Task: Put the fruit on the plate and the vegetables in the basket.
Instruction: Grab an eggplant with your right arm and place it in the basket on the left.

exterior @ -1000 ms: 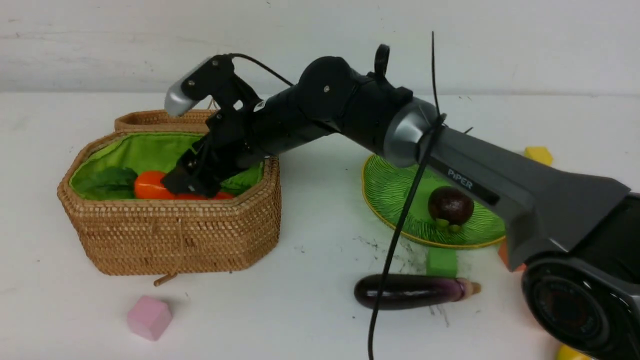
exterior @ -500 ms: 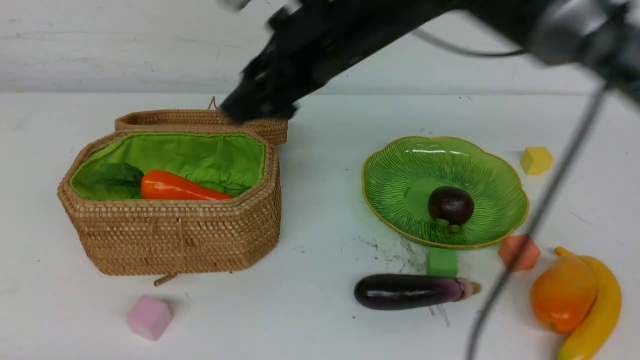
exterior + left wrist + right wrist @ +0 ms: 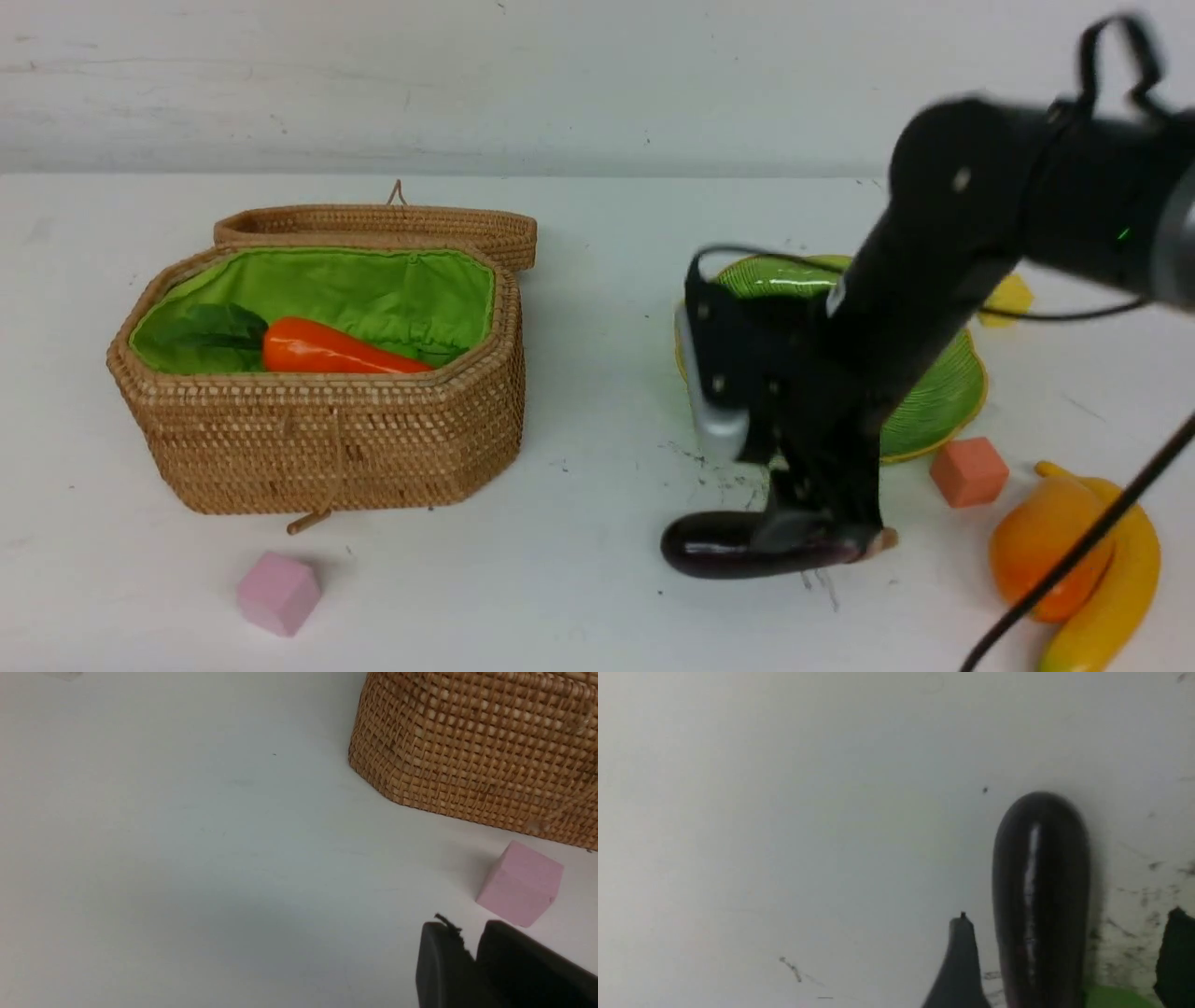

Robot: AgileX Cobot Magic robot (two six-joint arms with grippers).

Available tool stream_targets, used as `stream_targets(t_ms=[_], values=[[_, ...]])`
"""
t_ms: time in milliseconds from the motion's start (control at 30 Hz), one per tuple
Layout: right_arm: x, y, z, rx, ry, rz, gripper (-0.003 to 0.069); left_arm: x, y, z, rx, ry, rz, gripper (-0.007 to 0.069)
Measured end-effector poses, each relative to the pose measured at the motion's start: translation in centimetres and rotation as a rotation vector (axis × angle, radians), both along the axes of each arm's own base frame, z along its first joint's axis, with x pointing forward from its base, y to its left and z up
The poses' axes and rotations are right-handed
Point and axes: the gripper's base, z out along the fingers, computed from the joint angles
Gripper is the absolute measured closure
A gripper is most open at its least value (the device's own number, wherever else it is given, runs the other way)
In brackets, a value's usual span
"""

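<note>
Eggplant (image 3: 714, 551) is lying on the counter (image 3: 579, 597), just in front of the plate (image 3: 938, 397) and well apart from the basket (image 3: 317, 439). The right end effector (image 3: 1069, 914) is straddling it near the stem end. Its jaws are standing open, with one finger almost touching the skin and the other clear of it.

Possible faults, gravest first:
- Off-centre grip: most of the glossy, rounded body is projecting beyond the jaws, so it may tilt or slip once lifted.
- Uneven closure: the nearer finger may push the eggplant sideways before the other arrives.
- Pinching: a green block (image 3: 1111, 998) is sitting between the eggplant and the far finger.

Containers:
- The basket is standing with its lid (image 3: 373, 224) folded back and is holding a carrot (image 3: 336, 353). Nothing else is showing inside.
- The plate is being partly hidden by the right arm, so its contents cannot be told.

The left end effector (image 3: 472, 952) is hovering closed and holding nothing.
</note>
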Motion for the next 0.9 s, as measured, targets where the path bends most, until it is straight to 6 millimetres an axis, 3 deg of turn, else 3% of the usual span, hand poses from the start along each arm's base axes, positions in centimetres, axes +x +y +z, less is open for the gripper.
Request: stream_targets(t_ms=[333,433,467,533,733,833,900], values=[[2.3,0.8,-6.6,-0.062,0.044,-0.019,0.0119,0.0,0.0,0.0,0.000,0.000,0.000,0.0514],[2.7,0.9,-8.4,-0.083,0.064,-0.014,0.0157,0.0,0.0,0.0,0.000,0.000,0.000,0.0512],[2.7,0.9,-8.4,-0.083,0.064,-0.014,0.0161,0.0,0.0,0.0,0.000,0.000,0.000,0.0512],[2.9,1.0,-8.3,-0.082,0.063,-0.013,0.0240,0.0,0.0,0.0,0.000,0.000,0.000,0.0511],[3.0,1.7,-7.3,-0.069,0.177,-0.023,0.0245,0.0,0.0,0.0,0.000,0.000,0.000,0.0511],[3.9,3.1,-3.8,0.046,0.196,-0.052,0.0245,0.0,0.0,0.0,0.000,0.000,0.000,0.0510],[4.4,4.3,-0.4,0.163,0.187,-0.063,0.0245,0.0,0.0,0.0,0.000,0.000,0.000,0.0508]])
